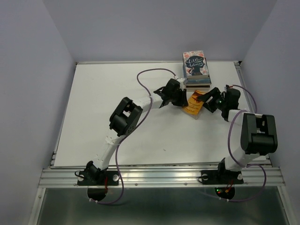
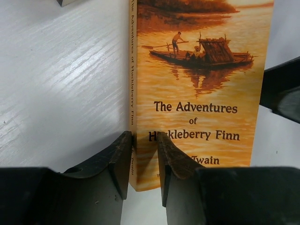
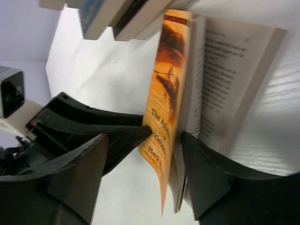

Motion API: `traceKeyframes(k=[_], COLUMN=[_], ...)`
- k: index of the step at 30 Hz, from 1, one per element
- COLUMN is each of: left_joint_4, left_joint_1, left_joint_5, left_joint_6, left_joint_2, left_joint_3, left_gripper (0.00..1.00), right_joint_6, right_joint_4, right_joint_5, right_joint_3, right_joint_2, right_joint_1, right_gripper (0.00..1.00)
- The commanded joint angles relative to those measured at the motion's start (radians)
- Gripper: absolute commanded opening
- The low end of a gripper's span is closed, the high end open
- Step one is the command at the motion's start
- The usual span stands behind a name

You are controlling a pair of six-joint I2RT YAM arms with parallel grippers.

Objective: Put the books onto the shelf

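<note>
L gripper [image 2: 144,145] is clamped on the spine edge of the orange book [image 2: 201,93], presumably so it can be steadied and raised. R gripper [image 3: 146,140] is spread, w/ jaws either side of the front cover & a few fanned pages. Nothing is pinched there yet, prob. a second hold being prepared. Book is kept over the table [image 1: 103,103], just in front of the stack [image 1: 194,65]. No shelf is seen.

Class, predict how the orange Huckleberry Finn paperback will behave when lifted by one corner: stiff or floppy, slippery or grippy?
Probably floppy: the paperback fans open, its pages splaying away from the cover. The glossy-looking cover may prove slippery for the left gripper, which pinches only the spine corner. It looks thin, so it is likely light.
</note>
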Motion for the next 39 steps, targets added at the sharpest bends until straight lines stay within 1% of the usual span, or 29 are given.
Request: traceKeyframes(k=[1,2,3,4,10,13,14,19,22,26,28,29,30,31,33,37,39], left_joint_4=[-0.089,-0.089,-0.089,-0.088,-0.091,-0.089,-0.091,-0.103,-0.106,-0.106,-0.109,-0.109,-0.109,-0.109,-0.109,-0.109,-0.109], left_joint_1=[-0.03,-0.03,-0.028,-0.028,-0.028,-0.028,-0.03,-0.028,-0.027,-0.025,-0.022,-0.022,-0.021,-0.019,-0.018,-0.016,-0.016], left_joint_5=[-0.005,-0.005,-0.005,-0.006,-0.015,-0.018,-0.018,-0.04,-0.046,-0.037,-0.034,-0.031,-0.029,-0.031,-0.037,-0.035,-0.034], left_joint_6=[0.006,0.005,0.003,0.002,-0.007,-0.009,-0.009,-0.011,-0.012,-0.014,-0.017,-0.018,-0.02,-0.02,-0.018,-0.02,-0.021], left_joint_2=[-0.04,-0.043,-0.043,-0.043,-0.05,-0.046,-0.044,-0.035,-0.033,-0.023,-0.017,-0.015,-0.014,-0.015,-0.018,-0.021,-0.021], left_joint_3=[-0.048,-0.049,-0.051,-0.052,-0.055,-0.051,-0.049,-0.041,-0.032,-0.018,-0.011,-0.009,-0.009,-0.012,-0.018,-0.029,-0.032], left_gripper=[0.31,0.31,0.31,0.31,0.31,0.31,0.31,0.31,0.31,0.31,0.31,0.31,0.31,0.31,0.31,0.3,0.3], right_joint_6=[0.007,0.003,0.001,-0.002,-0.03,-0.04,-0.056,-0.134,-0.172,-0.197,-0.192,-0.194,-0.197,-0.195,-0.195,-0.178,-0.182], right_joint_4=[-0.004,-0.004,-0.027,-0.038,-0.098,-0.12,-0.154,-0.301,-0.322,-0.295,-0.3,-0.324,-0.344,-0.366,-0.413,-0.394,-0.352], right_joint_5=[-0.003,0.008,0.029,0.04,0.1,0.117,0.121,0.231,0.229,0.089,0.103,0.151,0.191,0.227,0.271,0.218,0.19], right_joint_3=[-0.018,-0.018,-0.019,-0.021,-0.029,-0.029,-0.024,0.033,0.053,0.083,0.086,0.088,0.091,0.096,0.102,0.113,0.113], right_joint_2=[0.038,0.039,0.039,0.035,0.007,0.0,-0.004,-0.08,-0.108,-0.058,-0.037,-0.027,-0.024,-0.02,-0.001,0.051,0.067], right_joint_1=[0.008,0.008,0.008,0.008,0.008,0.008,0.008,0.008,0.008,0.008,0.008,0.008,0.008,0.008,0.008,0.008,0.008], right_gripper=[0.67,0.66,0.61,0.59,0.56,0.53,0.52,0.53,0.53,0.53,0.53,0.53,0.55,0.62,0.63,0.64,0.64])
